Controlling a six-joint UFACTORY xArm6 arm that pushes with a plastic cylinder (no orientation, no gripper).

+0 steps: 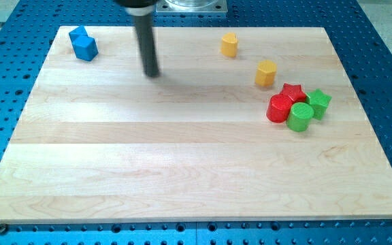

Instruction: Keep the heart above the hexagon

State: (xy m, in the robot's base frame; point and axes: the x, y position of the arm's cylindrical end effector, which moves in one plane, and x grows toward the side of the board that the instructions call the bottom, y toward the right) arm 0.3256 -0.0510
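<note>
A yellow block that looks like the heart stands near the view's top, right of centre. A yellow block that looks like the hexagon stands below and to the right of it, apart from it. My tip rests on the board to the left of both yellow blocks, well apart from them and touching no block.
A red star, a red cylinder, a green cylinder and a green star cluster at the view's right, just below the hexagon. Two blue blocks touch each other at the top left corner of the wooden board.
</note>
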